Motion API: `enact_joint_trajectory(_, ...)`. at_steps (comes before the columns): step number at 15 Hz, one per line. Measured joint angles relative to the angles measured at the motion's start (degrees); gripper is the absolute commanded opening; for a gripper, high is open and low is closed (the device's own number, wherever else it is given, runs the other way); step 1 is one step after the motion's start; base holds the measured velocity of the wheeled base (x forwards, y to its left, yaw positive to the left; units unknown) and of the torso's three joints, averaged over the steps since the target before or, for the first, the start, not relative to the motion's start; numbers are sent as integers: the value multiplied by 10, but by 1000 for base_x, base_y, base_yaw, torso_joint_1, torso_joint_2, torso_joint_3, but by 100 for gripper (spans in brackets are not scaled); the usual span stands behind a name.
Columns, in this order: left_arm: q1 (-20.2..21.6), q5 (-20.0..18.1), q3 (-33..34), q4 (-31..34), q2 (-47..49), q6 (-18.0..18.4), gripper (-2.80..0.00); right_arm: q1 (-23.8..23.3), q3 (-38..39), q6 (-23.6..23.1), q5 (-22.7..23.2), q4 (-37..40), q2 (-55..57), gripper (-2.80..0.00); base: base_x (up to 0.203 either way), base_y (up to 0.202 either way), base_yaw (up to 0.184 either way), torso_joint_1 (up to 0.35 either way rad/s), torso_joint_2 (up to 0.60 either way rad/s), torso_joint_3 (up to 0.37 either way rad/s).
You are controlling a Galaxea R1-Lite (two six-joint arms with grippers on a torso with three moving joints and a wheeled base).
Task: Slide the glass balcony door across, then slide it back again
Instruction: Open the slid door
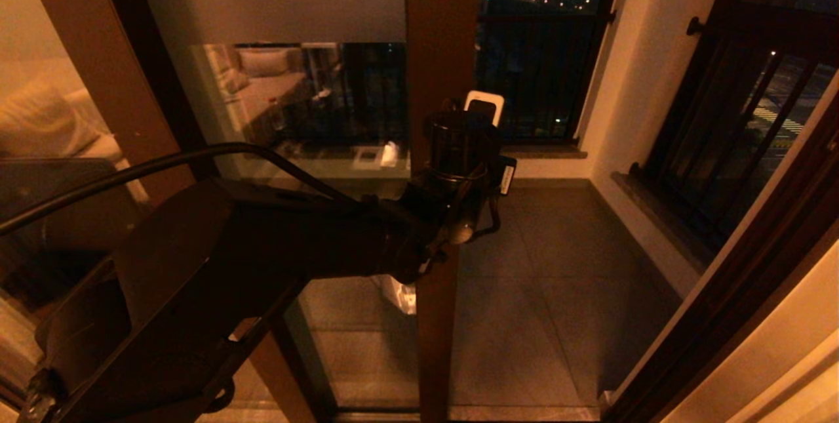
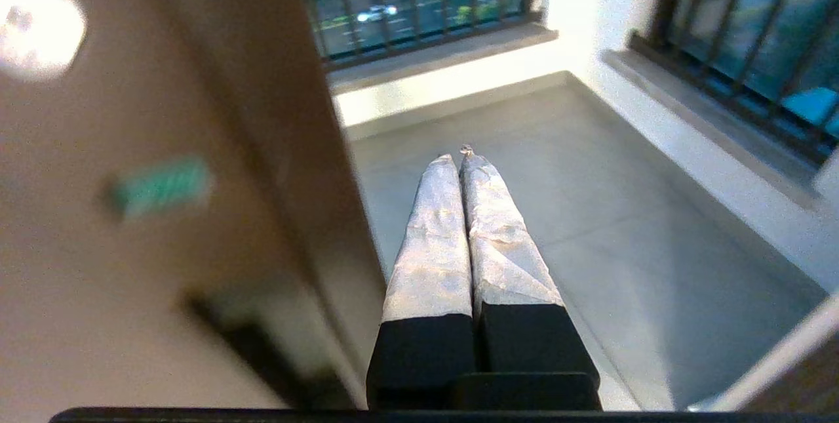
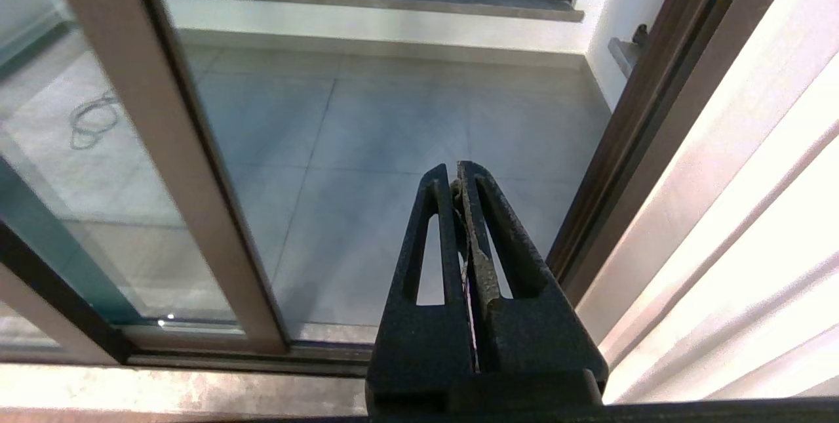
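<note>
Beside left pincer (image 2: 459,157), glass balcony door (image 2: 216,147)

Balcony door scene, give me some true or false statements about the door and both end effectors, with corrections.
1. The left end effector is shut and holds nothing. True.
2. The glass balcony door fully covers the doorway. False: a gap beside its stile shows the balcony floor.
3. The left end effector is beside the door's stile. True.
4. The right end effector grips the door frame. False: it is shut on nothing, apart from the frame.
</note>
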Motion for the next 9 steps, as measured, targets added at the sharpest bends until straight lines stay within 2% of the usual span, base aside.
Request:
enact_joint_trajectory(4, 12, 5, 11, 0, -10, -1, -280, 0, 0, 0, 0, 0, 0, -280, 0, 0, 0, 0, 0, 0)
enact_joint_trajectory(9, 34, 4, 63, 2, -42, -3, -280, 0, 0, 0, 0, 0, 0, -280, 0, 0, 0, 0, 0, 0)
